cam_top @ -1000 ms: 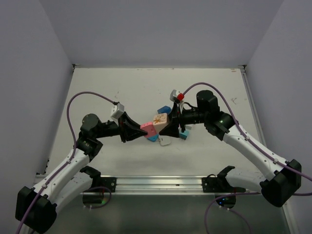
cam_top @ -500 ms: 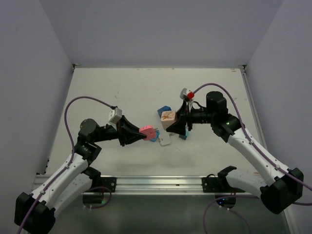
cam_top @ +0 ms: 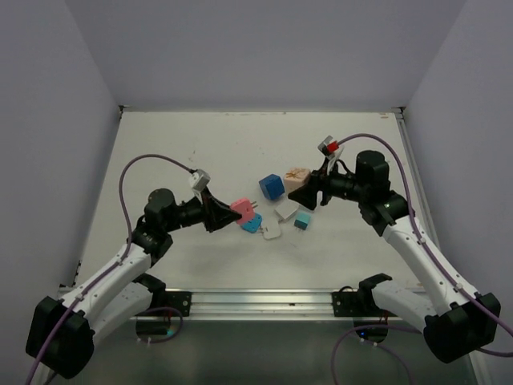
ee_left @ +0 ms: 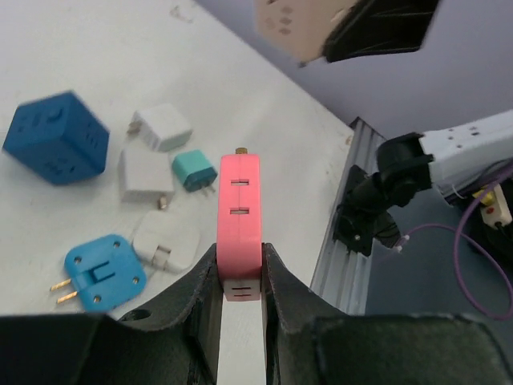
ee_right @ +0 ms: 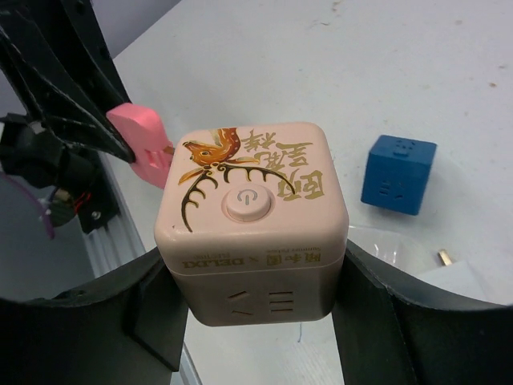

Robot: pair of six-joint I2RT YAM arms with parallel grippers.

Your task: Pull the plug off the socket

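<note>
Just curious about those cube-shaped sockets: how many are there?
2. The blue cube socket sits on the table; the beige cube socket is clamped in the right arm's jaws. None seems hidden.

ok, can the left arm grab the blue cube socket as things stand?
Probably not yet: the left end effector is shut on the pink plug. The blue cube socket sits close ahead, and the path to it looks open.

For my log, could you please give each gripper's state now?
Left gripper: shut on the pink plug.
Right gripper: shut on the beige socket cube.
</note>
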